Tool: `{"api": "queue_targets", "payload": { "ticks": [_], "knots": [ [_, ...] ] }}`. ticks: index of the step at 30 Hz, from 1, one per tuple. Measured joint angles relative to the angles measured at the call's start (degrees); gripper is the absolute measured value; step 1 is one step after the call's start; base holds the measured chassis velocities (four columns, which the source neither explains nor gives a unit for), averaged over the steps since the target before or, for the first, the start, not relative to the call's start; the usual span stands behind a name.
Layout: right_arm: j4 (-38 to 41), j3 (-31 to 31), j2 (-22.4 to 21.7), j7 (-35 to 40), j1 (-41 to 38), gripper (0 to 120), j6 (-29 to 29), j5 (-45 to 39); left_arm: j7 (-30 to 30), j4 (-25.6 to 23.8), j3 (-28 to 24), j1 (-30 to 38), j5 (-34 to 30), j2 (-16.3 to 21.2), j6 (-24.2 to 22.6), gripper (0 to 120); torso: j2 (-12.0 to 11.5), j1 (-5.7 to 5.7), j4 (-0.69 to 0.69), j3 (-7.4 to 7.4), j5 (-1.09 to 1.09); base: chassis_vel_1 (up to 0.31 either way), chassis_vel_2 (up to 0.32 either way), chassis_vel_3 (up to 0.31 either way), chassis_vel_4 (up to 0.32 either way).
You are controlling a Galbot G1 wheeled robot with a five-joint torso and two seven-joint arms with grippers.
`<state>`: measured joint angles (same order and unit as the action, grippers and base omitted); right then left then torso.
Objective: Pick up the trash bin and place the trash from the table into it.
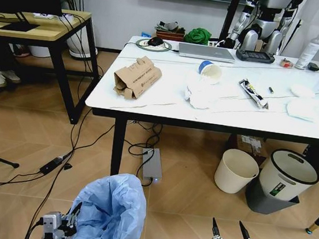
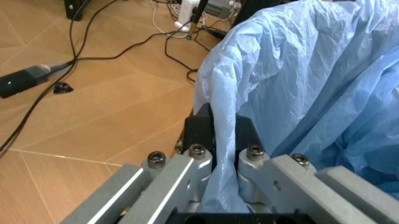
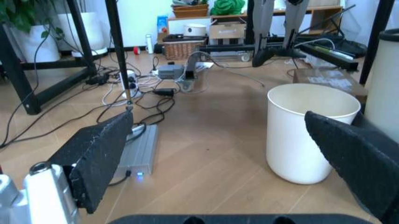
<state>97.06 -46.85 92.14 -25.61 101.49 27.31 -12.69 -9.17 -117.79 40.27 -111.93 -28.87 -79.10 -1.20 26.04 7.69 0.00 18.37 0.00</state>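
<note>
The left hand (image 2: 224, 140) pinches the crinkled, light-blue translucent plastic bag lining the small trash bin (image 1: 110, 212); the right hand (image 1: 231, 228) hangs spread above the wooden floor (image 1: 182, 215).

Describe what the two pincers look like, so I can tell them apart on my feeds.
Both have grey metal frames with visible bolts. The left pincer has short black fingertips and silver screw heads along its grey links. The right pincer has slim, pointed black fingers with a rough textured pad surface and a white cylindrical part at the base.
</note>
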Motion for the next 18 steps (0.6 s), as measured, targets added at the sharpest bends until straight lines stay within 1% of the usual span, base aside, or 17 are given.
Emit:
{"api": "queue_targets", "payload": {
  "ticks": [10,12,18],
  "knots": [
    [-0.3,0.1,0.0,0.0,-0.3,100,0.0,0.0,0.0,0.0,-0.3,0.0,0.2,-0.1,0.0,0,2.5,0.89,0.00,1.57,0.00,0.000,0.000,0.000,0.000],
    [-0.3,0.1,0.0,0.0,-0.3,100,0.0,0.0,0.0,0.0,-0.3,0.0,0.2,-0.1,0.0,0,2.6,0.96,0.00,1.67,0.00,0.000,0.000,0.000,0.000],
    [-0.3,0.2,0.0,0.0,-0.5,100,-0.1,-0.1,0.0,0.1,-0.5,0.0,0.3,-0.2,-0.1,0,4.3,1.59,0.00,2.72,0.00,0.000,0.000,0.000,0.000]
  ]
}}
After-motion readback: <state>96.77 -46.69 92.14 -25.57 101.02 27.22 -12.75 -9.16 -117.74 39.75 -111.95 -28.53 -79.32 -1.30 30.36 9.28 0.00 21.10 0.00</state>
